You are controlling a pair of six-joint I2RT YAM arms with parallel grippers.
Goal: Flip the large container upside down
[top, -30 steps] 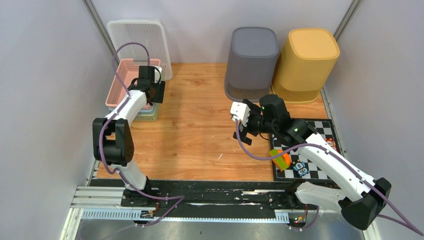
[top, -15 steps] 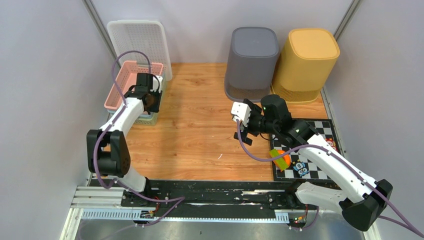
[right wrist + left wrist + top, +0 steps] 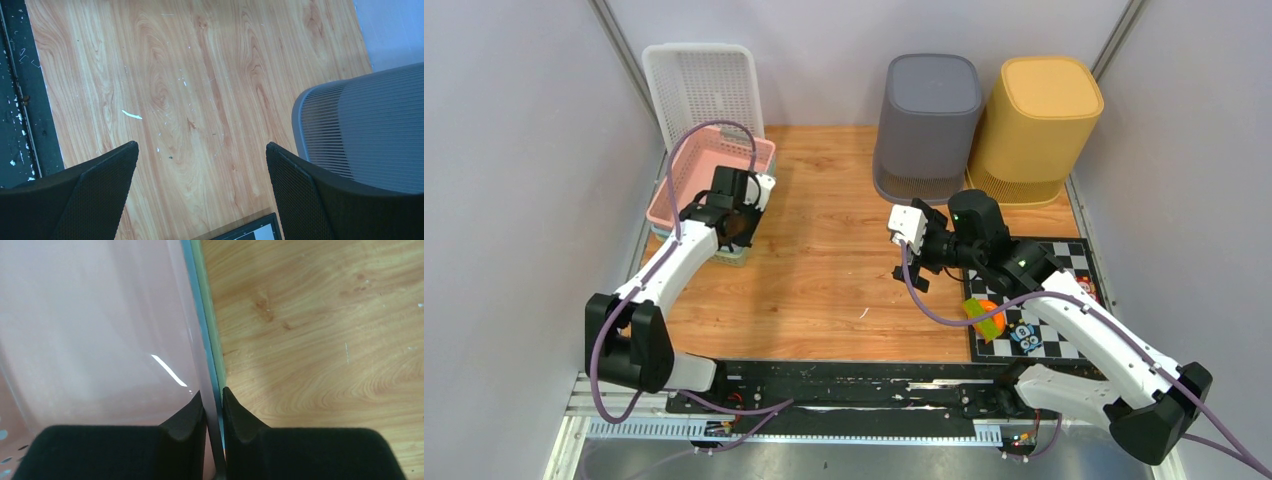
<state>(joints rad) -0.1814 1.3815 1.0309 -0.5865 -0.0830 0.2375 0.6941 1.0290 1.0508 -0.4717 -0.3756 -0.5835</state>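
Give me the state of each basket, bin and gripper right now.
left gripper: shut on the rim of the pink basket.
right gripper: open, holding nothing.
pink basket: open side up, atop a green basket.
white basket: standing on edge against the back wall.
grey bin: upside down.
yellow bin: upside down.

The right hand (image 3: pixel 202 146) stands wide open over the wooden bench (image 3: pixel 165 65) — the grey ribbed bin (image 3: pixel 370 130) is at its right, untouched.
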